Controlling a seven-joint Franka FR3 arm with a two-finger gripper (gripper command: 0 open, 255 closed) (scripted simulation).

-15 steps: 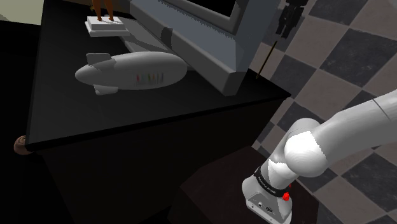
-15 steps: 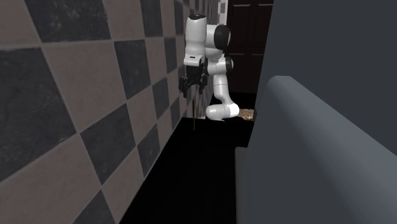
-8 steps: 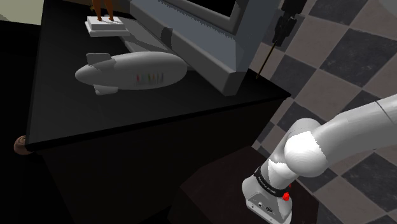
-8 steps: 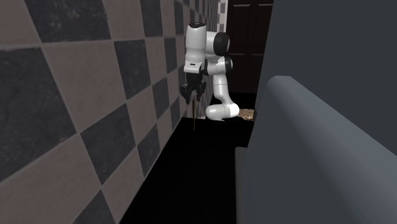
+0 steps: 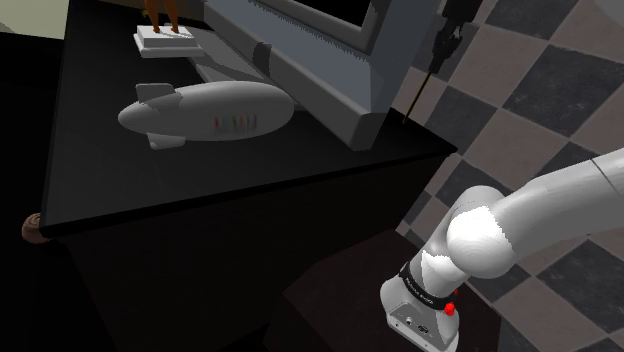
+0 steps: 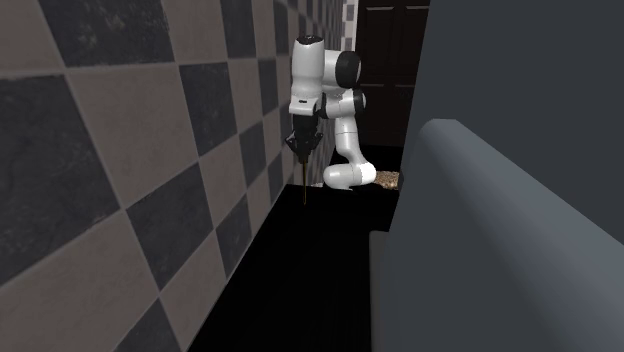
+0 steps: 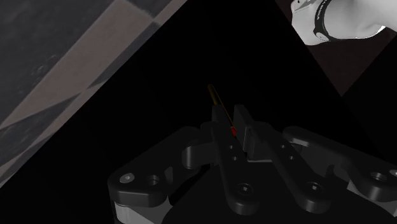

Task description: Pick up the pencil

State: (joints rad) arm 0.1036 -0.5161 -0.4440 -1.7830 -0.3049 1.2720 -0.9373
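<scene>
With the gripper (image 7: 233, 121) closed narrowly on the top end of the pencil (image 6: 303, 180), which is standing against the checkered wall (image 6: 150, 130), we are aiming for a slow, straight lift.

The gripper (image 5: 438, 55) runs off the shoulder view's top edge, as does the brown figurine (image 5: 162, 12) on its white base (image 5: 168, 42). The pencil's (image 7: 216, 98) upper end sits hidden between the fingers.

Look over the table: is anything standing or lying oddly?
Yes: the pencil stands on end on the black table beside the checkered wall, not lying flat. The jaws clasp its red top.
</scene>
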